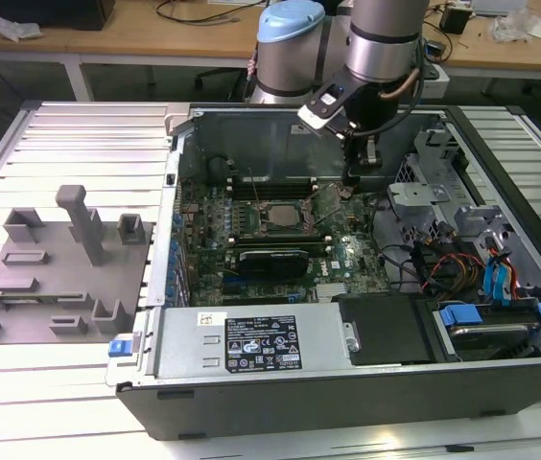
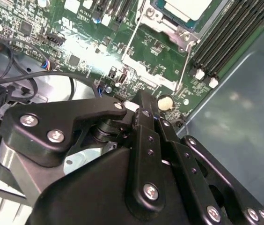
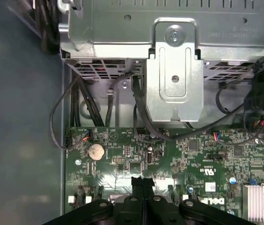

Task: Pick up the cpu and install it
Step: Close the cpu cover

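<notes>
The cpu point(image 2: 187, 8), a flat chip with a shiny silver-white top, lies inside the dark metal socket frame point(image 2: 167, 26) on the green motherboard point(image 2: 90, 51). In the exterior view the socket point(image 1: 278, 213) sits mid-board. My gripper point(image 1: 352, 180) hangs over the board just to the exterior view's right of the socket, apart from the chip. Its two black fingers are pressed together with nothing between them, seen in both wrist views point(image 2: 143, 102) point(image 3: 143, 182). Thin wire levers point(image 2: 131, 40) stand beside the socket frame.
The open computer case point(image 1: 347, 379) surrounds the board. A long black expansion card point(image 1: 270, 259) lies in front of the socket. A metal drive cage point(image 3: 174, 70) and loose cables point(image 1: 434, 264) crowd the exterior view's right. A grey holder plate point(image 1: 50, 278) sits outside the case, on the left.
</notes>
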